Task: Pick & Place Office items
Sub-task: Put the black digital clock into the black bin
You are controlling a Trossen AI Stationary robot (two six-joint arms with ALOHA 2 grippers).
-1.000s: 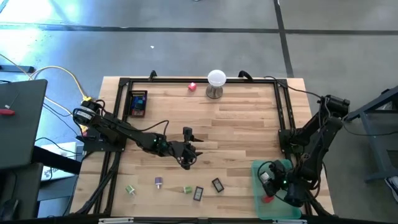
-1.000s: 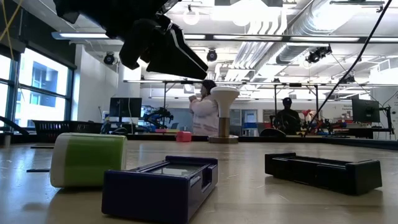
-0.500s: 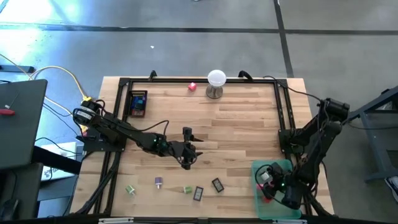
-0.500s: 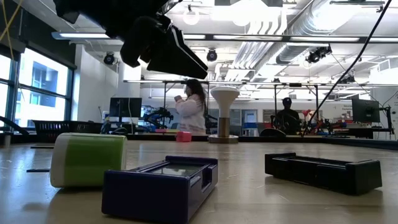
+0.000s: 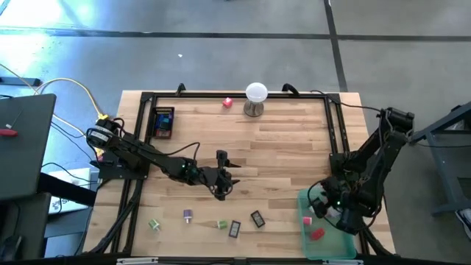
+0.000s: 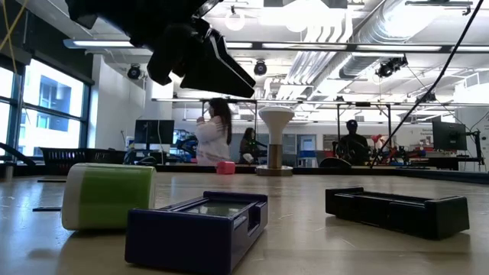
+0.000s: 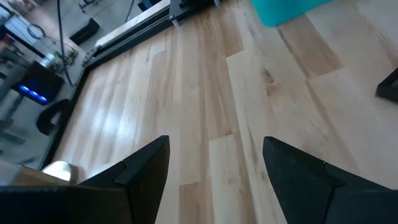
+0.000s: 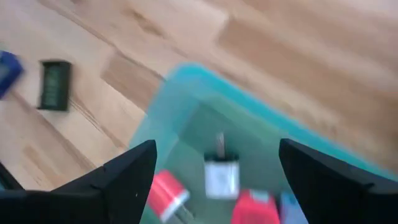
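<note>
Judging by the spread, empty jaws of the right gripper (image 5: 318, 208) above the teal bin (image 5: 307, 246), where red (image 8: 165, 194) and white (image 8: 221, 177) pieces lie, a drop looks finished. Next calls for another office item: the black one (image 5: 257, 218) lies nearest on the table (image 5: 280, 147). Left gripper (image 5: 222, 193) hovers mid-table, jaws spread, empty. Bin's far end is cut off

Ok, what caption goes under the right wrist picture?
Open right gripper hovers over the teal bin holding red and white pieces.
</note>
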